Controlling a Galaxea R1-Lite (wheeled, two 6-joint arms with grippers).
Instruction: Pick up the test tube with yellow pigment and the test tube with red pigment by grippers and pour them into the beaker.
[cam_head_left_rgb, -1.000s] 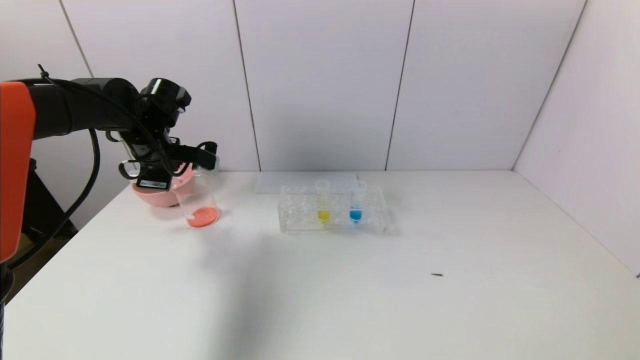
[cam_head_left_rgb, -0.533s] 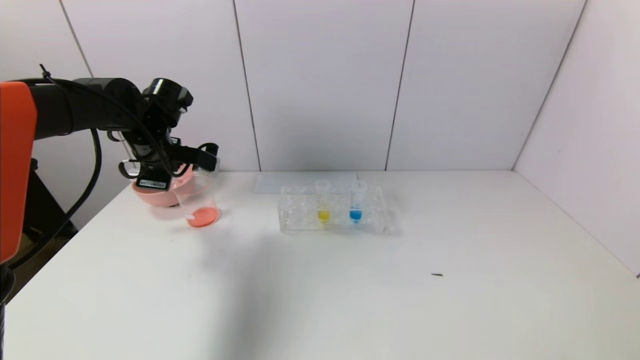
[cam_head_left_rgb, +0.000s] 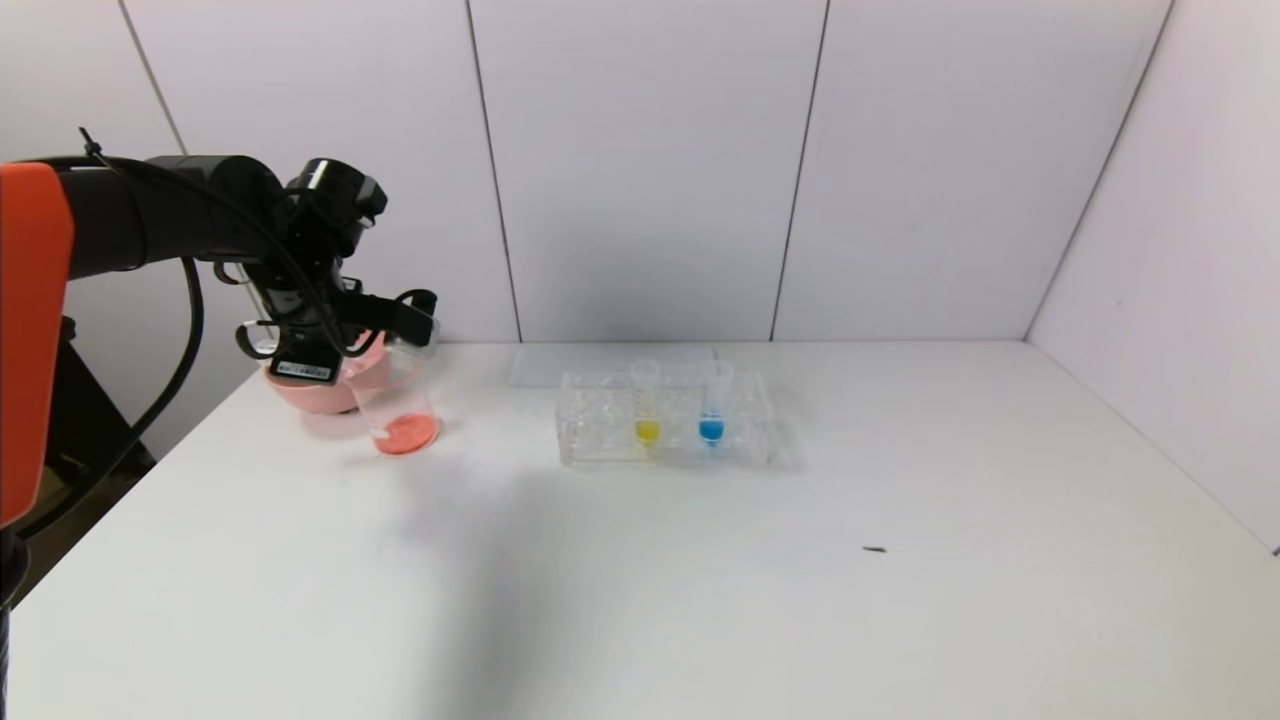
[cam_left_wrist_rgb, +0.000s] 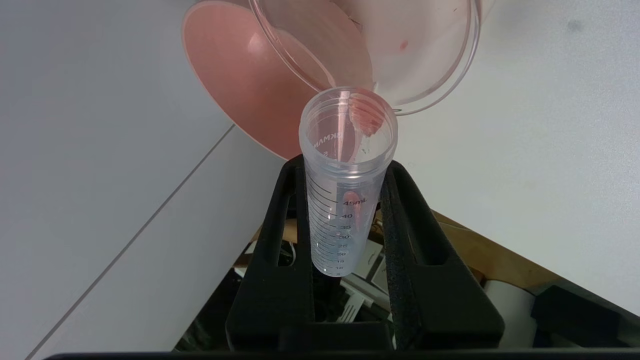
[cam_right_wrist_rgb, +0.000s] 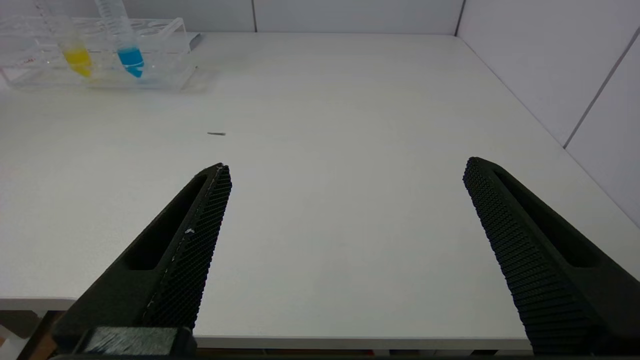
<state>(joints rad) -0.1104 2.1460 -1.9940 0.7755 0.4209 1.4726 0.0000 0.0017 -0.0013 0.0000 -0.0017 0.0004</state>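
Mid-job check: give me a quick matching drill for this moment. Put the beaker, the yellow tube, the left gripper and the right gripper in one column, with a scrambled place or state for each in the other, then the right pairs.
Things:
1. beaker
2. test tube with yellow pigment
3. left gripper
4. right gripper

States:
A. open over bare table, holding nothing
B. standing in the clear rack beside the blue tube
C. red liquid pooled in the bottom, in front of the pink bowl
D. shut on the tipped, nearly drained test tube with red pigment

Pairs: 1-C, 2-B, 3-D, 4-A
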